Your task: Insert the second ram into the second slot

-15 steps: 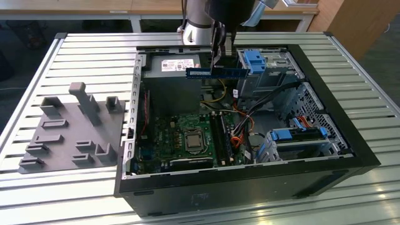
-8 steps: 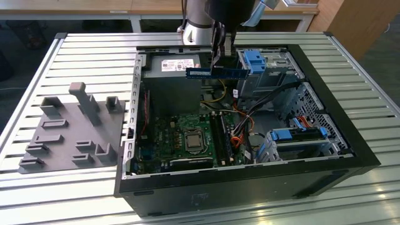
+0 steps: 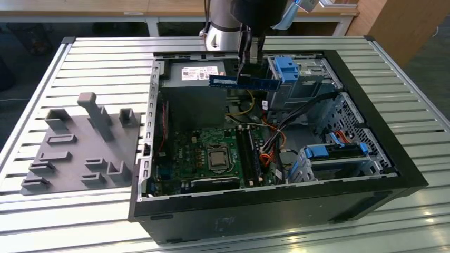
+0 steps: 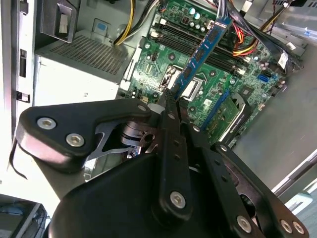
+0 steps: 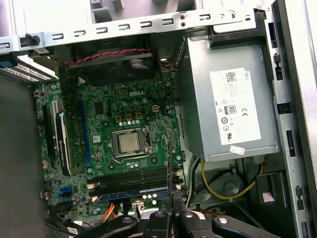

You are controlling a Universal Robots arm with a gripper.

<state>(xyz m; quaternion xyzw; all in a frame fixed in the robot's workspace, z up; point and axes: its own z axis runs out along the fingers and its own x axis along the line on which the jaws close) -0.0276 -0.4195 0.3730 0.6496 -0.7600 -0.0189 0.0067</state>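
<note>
Your tool (image 3: 251, 73) is clamped shut on the second ram (image 3: 232, 80), pinching its top edge about mid-length. The stick hangs level over the far part of the open case (image 3: 393, 158), well above the motherboard (image 3: 200, 155) and touching nothing.

Handling-wise I'd call it featherweight and stiff, but thin and easy to hurt. It won't sag, but it could twist in the grip if pushed off-centre, and the contact edge along the bottom shouldn't get scraped. Mid-length on the top edge looks like the sensible hold to me, since it leaves both ends and the contacts free.

The exterior view gives you the height over the board, plus the grey fixture (image 3: 77, 147) on the desk (image 3: 105, 52) at the exterior view's left. In the first wrist view the stick is just a thin edge-on line, but you get the memory slots (image 5: 133, 179) beside the CPU socket (image 5: 130, 143), and the stick lies crosswise to them. A blue strip runs along one slot, maybe a stick already seated. The second wrist view shows the stick's labelled face running out from the tool.
</note>
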